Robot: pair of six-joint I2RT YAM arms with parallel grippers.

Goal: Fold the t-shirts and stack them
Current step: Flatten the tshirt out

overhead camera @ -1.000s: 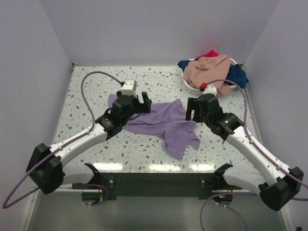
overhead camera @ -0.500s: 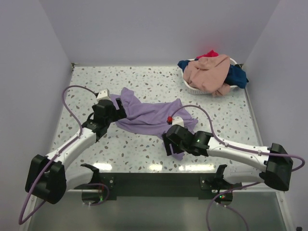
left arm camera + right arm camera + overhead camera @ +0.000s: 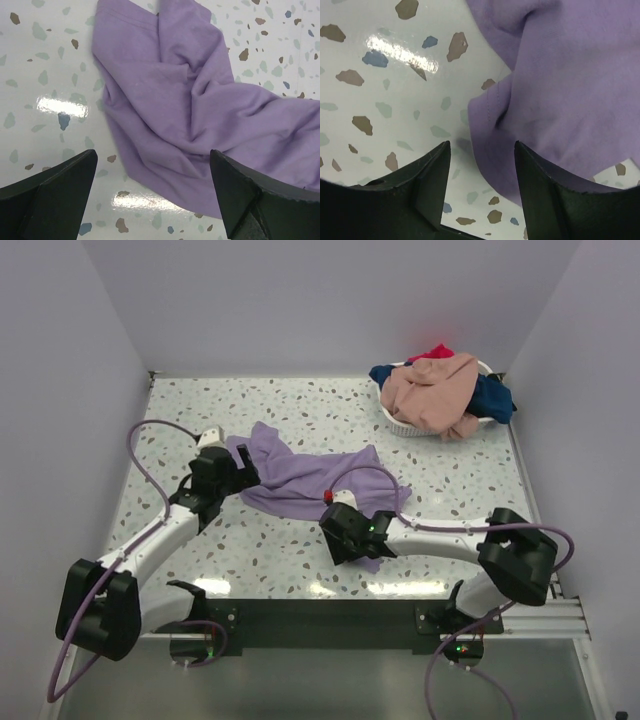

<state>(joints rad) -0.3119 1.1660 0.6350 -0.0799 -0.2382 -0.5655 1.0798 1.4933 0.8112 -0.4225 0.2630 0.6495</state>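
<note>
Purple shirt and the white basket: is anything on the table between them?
No. In the top view, only bare speckled table lies between the purple shirt and the white basket.

One shirt [image 3: 310, 480] lies across the middle of the table [image 3: 300, 405]. The left gripper [image 3: 243, 472] sits over its left end. The right gripper [image 3: 340, 548] is at its near edge, with the hem between the jaws. In the far right corner, a basket [image 3: 398, 424] holds a heap of shirts [image 3: 435, 390].
</note>
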